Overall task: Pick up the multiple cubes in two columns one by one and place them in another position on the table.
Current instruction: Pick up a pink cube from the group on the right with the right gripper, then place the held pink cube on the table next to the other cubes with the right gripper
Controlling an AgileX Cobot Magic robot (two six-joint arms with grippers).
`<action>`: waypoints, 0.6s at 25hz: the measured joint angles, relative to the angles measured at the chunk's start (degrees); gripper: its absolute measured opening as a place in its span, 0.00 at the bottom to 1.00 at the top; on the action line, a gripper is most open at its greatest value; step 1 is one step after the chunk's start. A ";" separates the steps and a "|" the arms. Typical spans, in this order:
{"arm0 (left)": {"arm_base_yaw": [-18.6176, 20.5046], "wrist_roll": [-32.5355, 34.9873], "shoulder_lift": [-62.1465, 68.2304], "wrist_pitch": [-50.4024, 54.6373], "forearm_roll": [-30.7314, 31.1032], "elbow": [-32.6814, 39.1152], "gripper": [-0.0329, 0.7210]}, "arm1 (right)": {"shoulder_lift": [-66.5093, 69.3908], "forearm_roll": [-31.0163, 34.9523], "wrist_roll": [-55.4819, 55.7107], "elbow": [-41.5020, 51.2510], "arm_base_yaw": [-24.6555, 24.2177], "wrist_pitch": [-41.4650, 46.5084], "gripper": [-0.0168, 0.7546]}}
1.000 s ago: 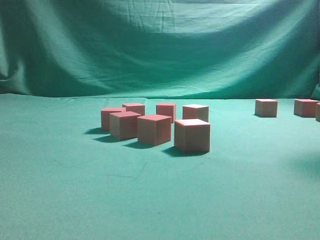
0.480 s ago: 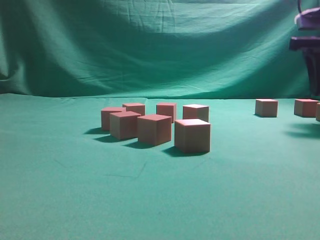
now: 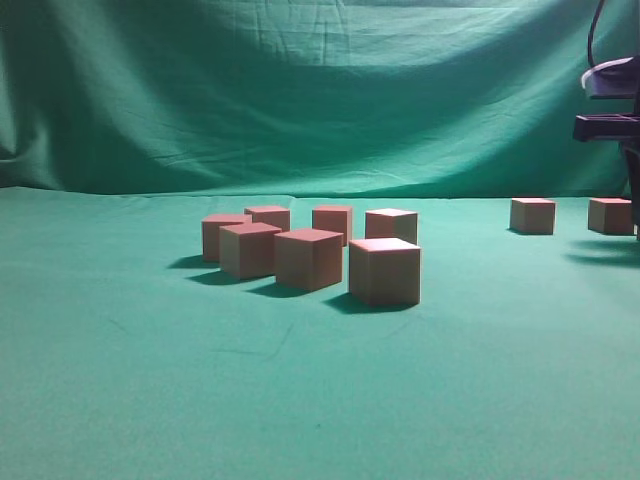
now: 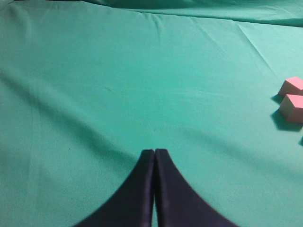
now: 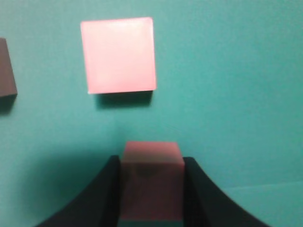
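Observation:
Several pinkish-red cubes stand in two columns on the teal table (image 3: 300,400), the nearest one (image 3: 385,270) in front. Two more cubes (image 3: 532,215) (image 3: 611,215) stand apart at the far right. My right gripper (image 3: 634,200) reaches down at the right edge. In the right wrist view it (image 5: 151,161) is shut on a cube (image 5: 151,189), both fingers against its sides. Another cube (image 5: 118,54) lies just beyond it, and a third (image 5: 7,71) shows at the left edge. My left gripper (image 4: 155,151) is shut and empty over bare cloth, with two cubes (image 4: 293,108) far to its right.
A draped green cloth backdrop (image 3: 300,90) hangs behind the table. The right arm's wrist (image 3: 610,100) sits at the upper right edge and casts a shadow (image 3: 600,260) on the cloth near the two separate cubes.
The right arm came into the exterior view from the right edge and moved slightly left and lower. It now covers the third cube at the right edge. The other cubes have not moved.

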 joint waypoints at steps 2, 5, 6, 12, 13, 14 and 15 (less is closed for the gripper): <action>0.00 0.00 0.00 0.00 0.00 0.00 0.04 | 0.00 0.11 0.00 -1.14 0.00 1.58 0.36; 0.00 0.00 0.00 0.00 0.00 0.00 0.04 | -0.83 0.48 -0.13 -4.15 0.32 6.35 0.36; 0.00 0.00 0.00 0.00 0.00 0.00 0.04 | -1.83 0.61 -0.13 -5.22 0.58 7.89 0.36; 0.00 0.00 0.00 0.00 0.00 0.00 0.04 | -13.03 0.93 -0.13 -9.03 4.56 15.39 0.36; 0.00 0.00 0.00 0.00 0.00 0.00 0.04 | -15.38 1.05 -0.02 -9.13 5.72 16.43 0.36; 0.00 0.00 0.00 0.00 0.00 0.00 0.04 | -17.32 1.30 0.23 -9.13 6.99 17.67 0.36; 0.00 0.00 0.00 0.00 0.00 0.00 0.04 | -19.53 1.41 0.37 -9.13 8.41 18.73 0.36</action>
